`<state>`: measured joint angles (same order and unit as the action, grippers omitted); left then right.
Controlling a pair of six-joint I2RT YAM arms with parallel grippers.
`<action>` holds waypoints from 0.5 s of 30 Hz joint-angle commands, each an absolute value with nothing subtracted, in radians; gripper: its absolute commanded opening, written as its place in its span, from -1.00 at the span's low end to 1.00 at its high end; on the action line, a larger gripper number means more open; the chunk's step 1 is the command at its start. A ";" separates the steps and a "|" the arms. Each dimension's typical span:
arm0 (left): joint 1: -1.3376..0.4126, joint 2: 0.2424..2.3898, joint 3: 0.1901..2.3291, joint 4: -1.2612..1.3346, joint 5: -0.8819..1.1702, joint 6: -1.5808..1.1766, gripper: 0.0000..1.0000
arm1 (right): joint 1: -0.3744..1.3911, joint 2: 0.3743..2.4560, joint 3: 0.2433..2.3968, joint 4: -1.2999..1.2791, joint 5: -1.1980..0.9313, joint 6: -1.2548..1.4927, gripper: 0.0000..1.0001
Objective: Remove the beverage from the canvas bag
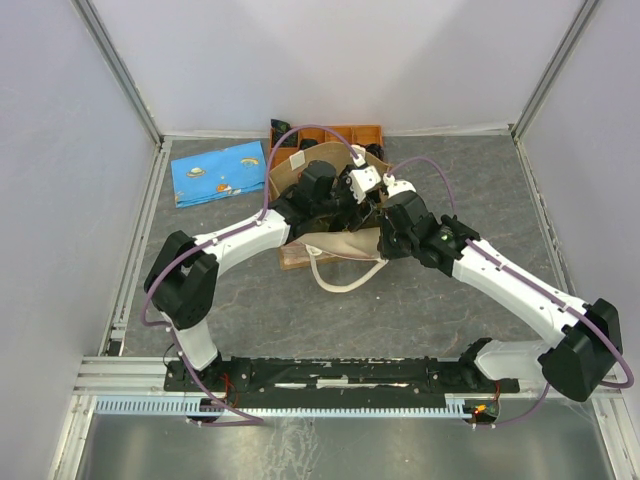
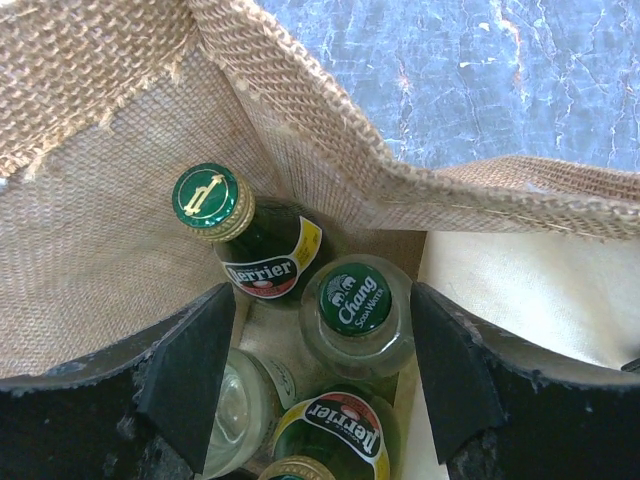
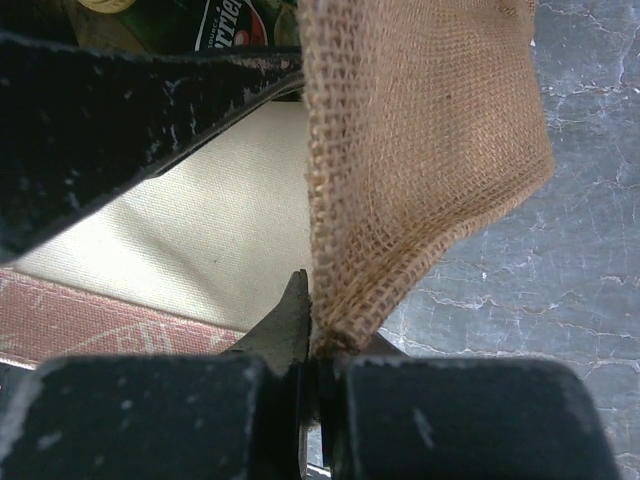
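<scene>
Table [image 1: 420,330] is carrying the canvas bag [image 1: 292,178] at back-centre. Right gripper [image 3: 316,352] is pinching the bag's woven rim, holding the mouth open. Left gripper [image 2: 322,345] is sitting inside the bag, jaws apart either side of the Chang bottle [image 2: 356,300], not clamping it. A Perrier bottle [image 2: 215,200] is crowding close beside it. Step looks like grasping the beverage. The next move is calling for squeezing the neck, then lifting straight up.

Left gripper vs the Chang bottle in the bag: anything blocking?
Nothing visible. The left gripper sits inside the canvas bag, its open fingers flanking the Chang bottle. The right gripper pinches the bag's rim, holding that wall aside. Perrier bottles crowd close beside it.
</scene>
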<state>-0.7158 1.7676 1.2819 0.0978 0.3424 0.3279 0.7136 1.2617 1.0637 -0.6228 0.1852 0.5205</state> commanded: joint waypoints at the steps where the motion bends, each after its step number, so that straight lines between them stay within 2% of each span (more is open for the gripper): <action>1: -0.722 1.765 1.289 0.096 0.366 0.369 0.56 | 0.729 1.245 1.145 -0.611 0.170 0.477 -1.00; 3: -0.723 1.770 1.290 0.103 0.375 0.362 0.50 | 0.729 1.249 1.146 -0.608 0.170 0.476 -1.00; 4: -0.722 1.773 1.289 0.108 0.379 0.358 0.37 | 0.730 1.252 1.144 -0.607 0.168 0.476 -1.00; 7: -0.723 1.780 1.292 0.114 0.390 0.350 -0.34 | 0.729 1.255 1.145 -0.601 0.169 0.477 -1.00; 9: -0.722 1.781 1.292 0.110 0.392 0.350 -0.67 | 0.729 1.256 1.148 -0.598 0.171 0.476 -1.00; 12: -0.723 1.779 1.293 0.102 0.399 0.355 -0.91 | 0.730 1.255 1.147 -0.597 0.176 0.473 -1.00; 15: -0.722 1.775 1.295 0.103 0.404 0.354 -0.95 | 0.730 1.257 1.142 -0.595 0.178 0.473 -1.00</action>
<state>-0.7128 1.7702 1.2831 0.1078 0.3584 0.3229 0.7136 1.2762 1.0767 -0.6331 0.1864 0.5102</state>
